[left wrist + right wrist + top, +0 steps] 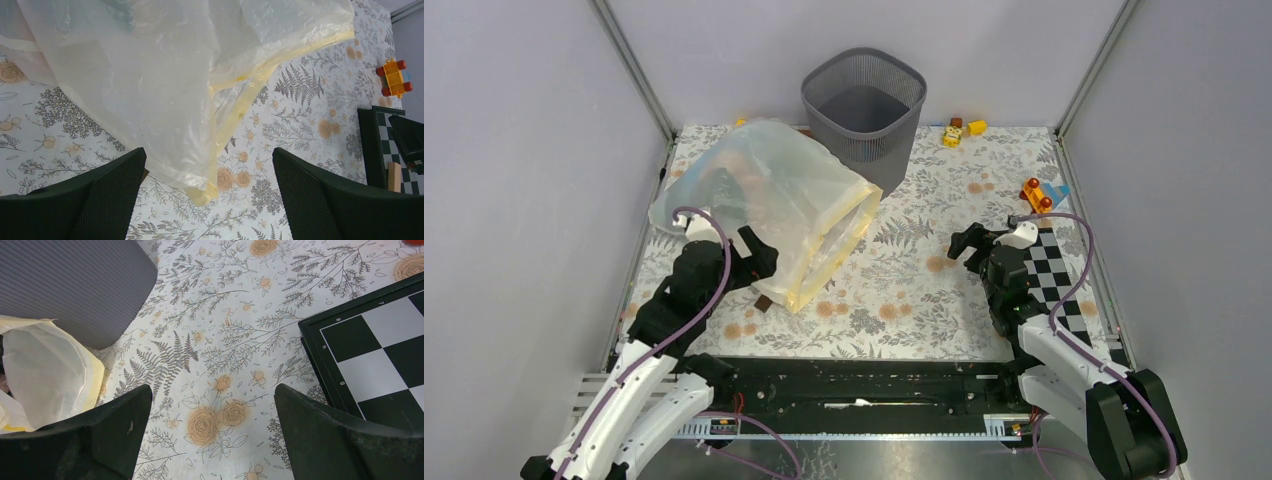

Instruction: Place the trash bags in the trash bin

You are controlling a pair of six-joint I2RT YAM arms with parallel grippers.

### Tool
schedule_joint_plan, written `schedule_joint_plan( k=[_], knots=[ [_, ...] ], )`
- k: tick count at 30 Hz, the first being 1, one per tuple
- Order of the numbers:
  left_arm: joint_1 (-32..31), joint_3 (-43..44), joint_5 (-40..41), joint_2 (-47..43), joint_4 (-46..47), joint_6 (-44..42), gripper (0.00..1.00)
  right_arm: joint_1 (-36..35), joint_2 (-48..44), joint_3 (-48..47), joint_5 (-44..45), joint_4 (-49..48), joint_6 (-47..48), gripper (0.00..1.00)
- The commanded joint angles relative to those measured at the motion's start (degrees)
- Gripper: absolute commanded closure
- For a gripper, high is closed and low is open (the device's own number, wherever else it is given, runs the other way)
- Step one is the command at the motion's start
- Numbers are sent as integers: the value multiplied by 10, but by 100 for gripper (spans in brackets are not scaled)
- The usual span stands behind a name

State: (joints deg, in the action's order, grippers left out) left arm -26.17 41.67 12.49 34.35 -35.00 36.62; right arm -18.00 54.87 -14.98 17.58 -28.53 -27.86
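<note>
The pale-pink trash bag shows only as a pinkish crumple through the wall of the large whitish bag, which lies on its side on the left of the table, its cream-yellow mouth facing the arms. Whether the pink film sits inside or behind it I cannot tell. The mesh trash bin stands upright at the far edge, just beside the big bag's far corner. The left gripper hangs over that yellow rim with its jaws spread wide and nothing between them. The right gripper is equally wide and empty, near the chessboard and well apart from both bags. The pink bag looks feather-light, limp and slippery, so it will likely crumple and slide. A pinch on a bunched fold, not a flat sheet, seems the surest hold, taking care not to catch the whitish film with it.
</note>
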Motion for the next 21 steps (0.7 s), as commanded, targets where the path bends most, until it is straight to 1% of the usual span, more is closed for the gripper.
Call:
schedule_joint_plan(
  k=[1,6,11,15,18,21],
  knots=[
    [1,18,-18,-1,21,-12,1,-3,-1,-18,27,-6,2,0],
    [1,12,-37,12,32,-19,1,-3,-4,-18,31,-1,-3,0],
    [1,22,-69,48,72,-7,2,-3,-7,-13,38,-2,-5,0],
    [-4,40,-88,106,125,5,8,-2,-6,-13,34,-5,-4,0],
    [-39,63,-47,171,142,9,8,-3,-9,-10,33,-5,-1,0],
    [-99,101,50,251,140,-25,6,-3,-12,-7,30,-8,4,0]
  ],
)
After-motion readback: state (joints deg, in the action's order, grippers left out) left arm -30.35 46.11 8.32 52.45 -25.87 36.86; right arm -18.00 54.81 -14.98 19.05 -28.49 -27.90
